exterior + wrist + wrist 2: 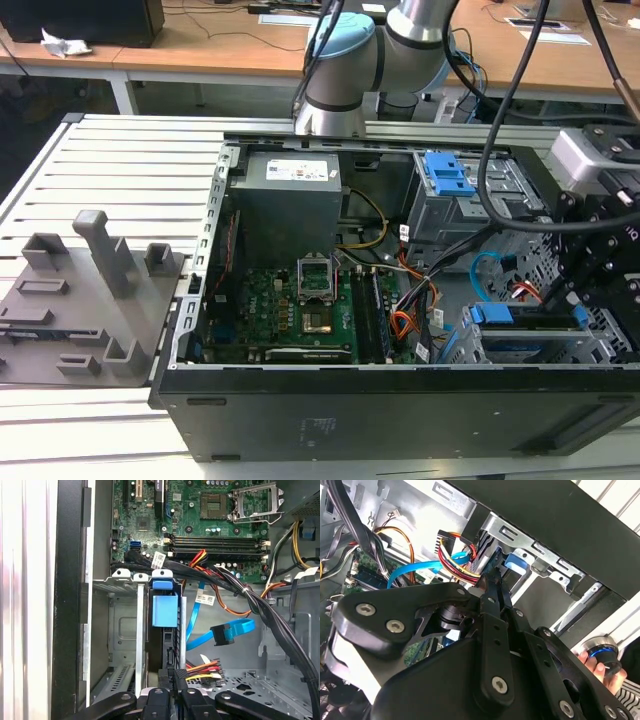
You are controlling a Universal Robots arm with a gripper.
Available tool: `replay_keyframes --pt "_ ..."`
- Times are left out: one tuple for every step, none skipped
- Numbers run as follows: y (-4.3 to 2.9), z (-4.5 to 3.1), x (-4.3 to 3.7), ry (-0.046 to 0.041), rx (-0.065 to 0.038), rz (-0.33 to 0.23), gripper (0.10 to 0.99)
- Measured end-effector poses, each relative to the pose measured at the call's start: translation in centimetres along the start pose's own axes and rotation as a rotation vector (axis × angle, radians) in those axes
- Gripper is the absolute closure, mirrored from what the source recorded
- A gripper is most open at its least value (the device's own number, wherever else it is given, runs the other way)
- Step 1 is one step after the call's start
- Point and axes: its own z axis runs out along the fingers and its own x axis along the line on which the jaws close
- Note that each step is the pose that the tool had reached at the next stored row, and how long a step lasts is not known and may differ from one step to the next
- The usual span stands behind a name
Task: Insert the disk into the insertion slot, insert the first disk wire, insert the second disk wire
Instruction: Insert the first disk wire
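disk (164, 612) looks seated in the bay (141, 630), gripper (171, 676) at its exposed edge with jaws pinched closed on something, light-blue cable (220, 633) loose just beside, so I'd say we're at the wiring step, which needs a precise connector grab in tight clearance.

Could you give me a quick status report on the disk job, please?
Gripper low at the end of the disk. Disk sits in the insertion slot. Second disk wire connector hangs free, unplugged. Red-yellow wire bundle close beside the gripper.
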Motion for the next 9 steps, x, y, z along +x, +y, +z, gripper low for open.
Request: replay_keyframes --pt "-0.01 0.02 0.00 0.0000 0.000 0.000 0.925" --pt "-0.01 0.02 0.00 0.0001 0.000 0.000 0.925" --pt "-0.01 0.03 0.00 -0.0001 0.000 0.000 0.925" --pt "-0.01 0.04 0.00 0.0000 0.000 0.000 0.925" --pt "-0.01 0.04 0.00 -0.0001 0.000 0.000 0.925" --pt "-0.01 0.07 0.00 -0.0008 0.000 0.000 0.914" --pt "-0.01 0.07 0.00 -0.0005 0.000 0.000 0.855" --pt "-0.01 0.06 0.00 -0.0003 0.000 0.000 0.788" --pt "-0.01 0.04 0.00 0.0003 0.000 0.000 0.788"
